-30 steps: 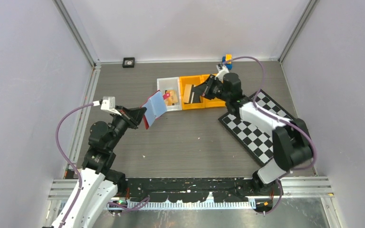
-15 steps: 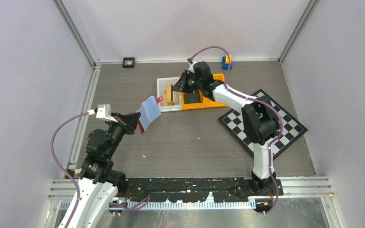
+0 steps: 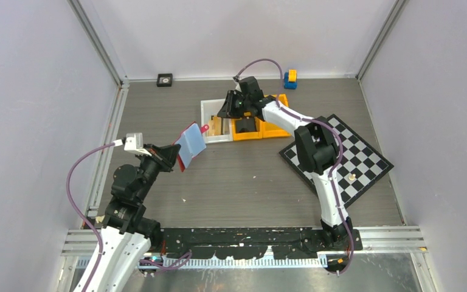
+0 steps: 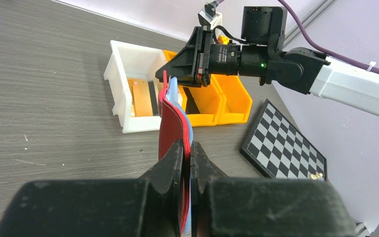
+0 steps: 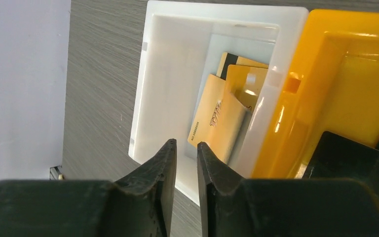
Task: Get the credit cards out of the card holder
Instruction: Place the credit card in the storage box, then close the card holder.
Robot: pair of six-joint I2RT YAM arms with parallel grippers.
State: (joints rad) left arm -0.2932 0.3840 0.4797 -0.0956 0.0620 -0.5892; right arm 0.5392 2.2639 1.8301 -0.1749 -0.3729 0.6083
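Observation:
The card holder [image 3: 191, 145] is a red wallet with pale blue sleeves, held off the table. My left gripper [image 3: 171, 155] is shut on its lower edge; in the left wrist view the holder [image 4: 170, 123] stands edge-on, rising from the gripper [image 4: 187, 145]. Tan credit cards [image 5: 217, 118] lean together inside the white bin [image 5: 168, 74]. My right gripper [image 5: 186, 144] hovers over that bin, open by a narrow gap with nothing between its fingers. From above, the right gripper [image 3: 224, 112] is at the white bin [image 3: 207, 106] and the cards [image 3: 221, 125] show inside.
Two orange bins [image 3: 261, 128] adjoin the white bin on its right, one holding a dark card. A chequered board [image 3: 346, 164] lies at the right under the right arm. A blue and yellow block [image 3: 290, 77] and a small black square [image 3: 165, 79] sit by the back wall.
My right arm swung left from the orange bins to over the white bin, and its jaws parted. My left arm drew the card holder slightly back toward the left.

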